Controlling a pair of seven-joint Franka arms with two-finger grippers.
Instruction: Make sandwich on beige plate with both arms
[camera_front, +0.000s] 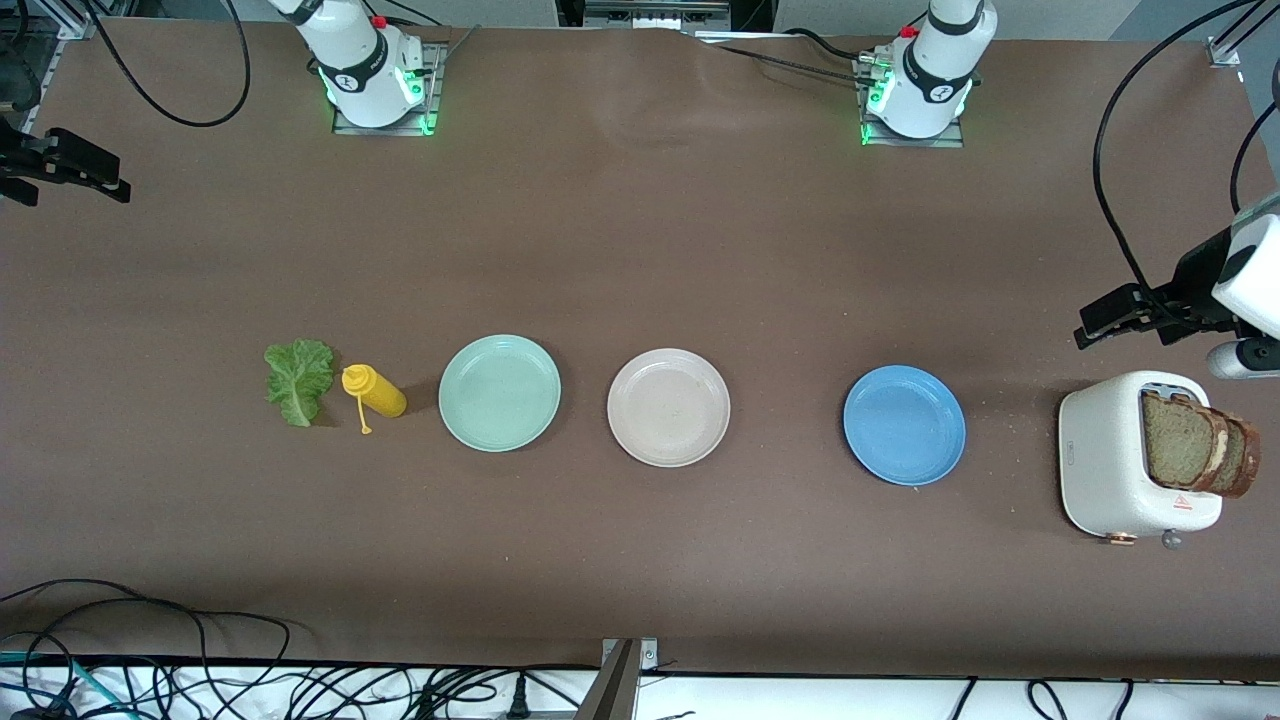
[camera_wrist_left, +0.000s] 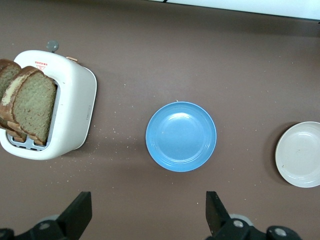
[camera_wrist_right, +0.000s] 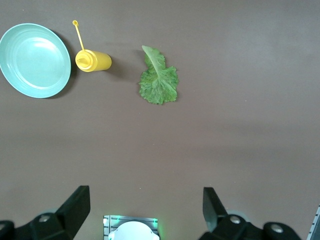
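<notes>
While the beige plate (camera_front: 668, 406) sits bare between mint-green plate (camera_front: 499, 392) and blue plate (camera_front: 904, 424) from the front, the left wrist view shows the left gripper (camera_wrist_left: 147, 216) spread wide, empty, over table near toaster (camera_wrist_left: 70, 117) holding bread slices (camera_wrist_left: 27, 102), and the right wrist view shows the right gripper (camera_wrist_right: 144, 214) equally wide over bare table, well away from lettuce leaf (camera_wrist_right: 159, 78).

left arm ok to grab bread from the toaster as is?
Probably yes: the left gripper hangs open over bare table beside the toaster, and both bread slices stick up from its slots uncovered.
</notes>
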